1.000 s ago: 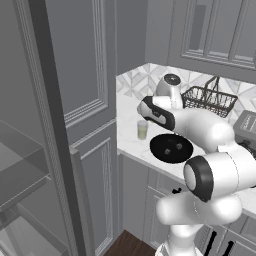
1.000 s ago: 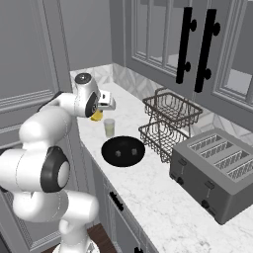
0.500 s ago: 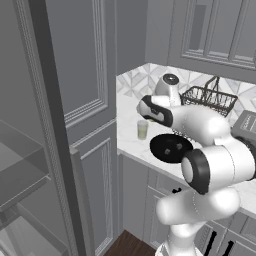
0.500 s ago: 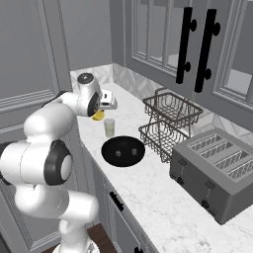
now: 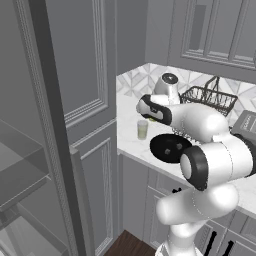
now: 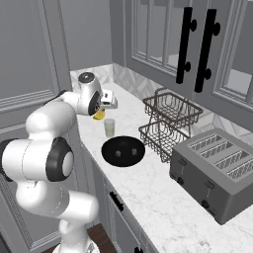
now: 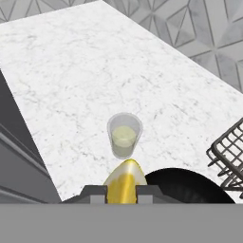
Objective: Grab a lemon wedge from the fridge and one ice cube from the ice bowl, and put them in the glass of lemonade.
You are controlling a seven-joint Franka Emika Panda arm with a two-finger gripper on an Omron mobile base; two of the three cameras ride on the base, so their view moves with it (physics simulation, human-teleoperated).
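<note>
The end effector (image 7: 121,190) is clamped on the lemon wedge (image 7: 124,182), poised above the bench (image 7: 95,71) just short of the glass of lemonade (image 7: 124,136). Step in hand, by my judgement — delivery of the wedge. The next move calls for centring over the rim, then release.

Even, soft rendered light; sharp, faint shadows, no glare.

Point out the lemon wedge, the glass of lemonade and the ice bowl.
lemon wedge (image 7: 124,182): hand view, yellow body between the fingertips.
glass of lemonade (image 7: 124,136): hand view, pale liquid inside.
ice bowl (image 6: 123,150): right base view, black inner floor.
</note>
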